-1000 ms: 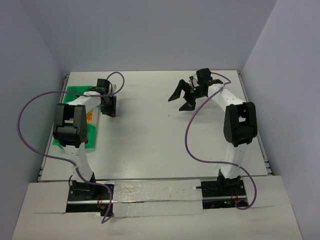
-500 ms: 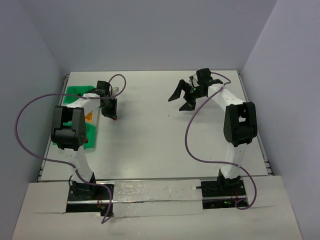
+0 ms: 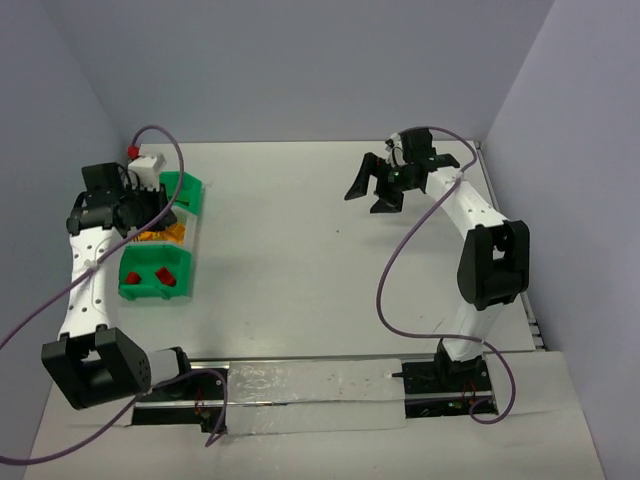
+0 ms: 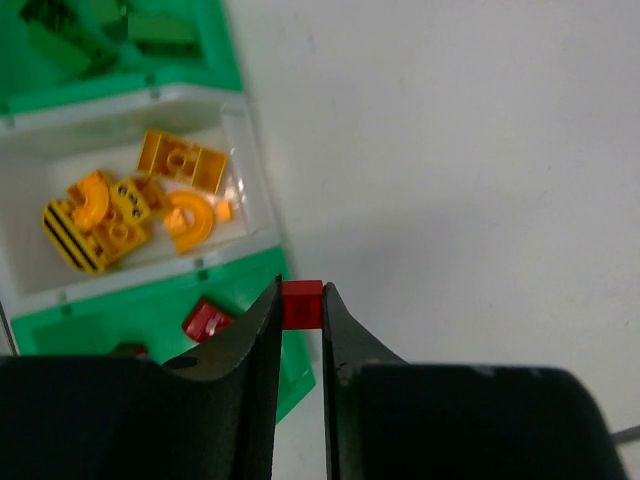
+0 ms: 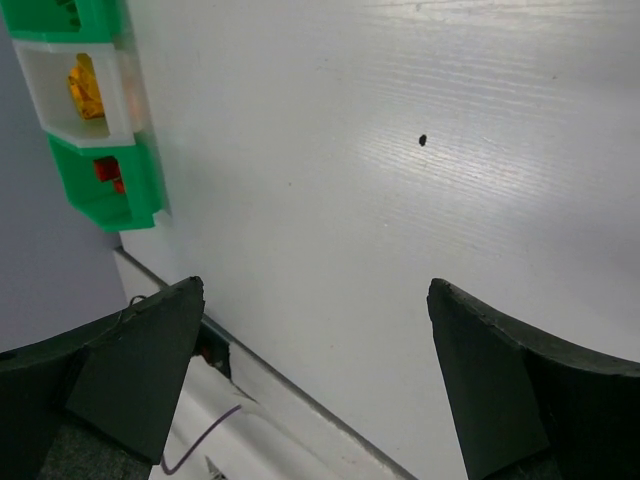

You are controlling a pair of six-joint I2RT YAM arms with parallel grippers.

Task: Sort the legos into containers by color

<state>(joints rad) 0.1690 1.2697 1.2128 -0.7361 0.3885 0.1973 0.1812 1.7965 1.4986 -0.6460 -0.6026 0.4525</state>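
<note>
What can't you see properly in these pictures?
Left wrist view: the far bright green plastic bin is blurred and cut off by the top edge.
Same view: the left pincer, shut on a tiny red plastic brick, hides much of the near green bin.
Top view: the left arm covers part of the whitish plastic middle bin; its orange bricks are too small to count.

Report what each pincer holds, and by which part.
Left pincer grips a red lego by two opposite sides. Right pincer is open, holding nothing.
</note>
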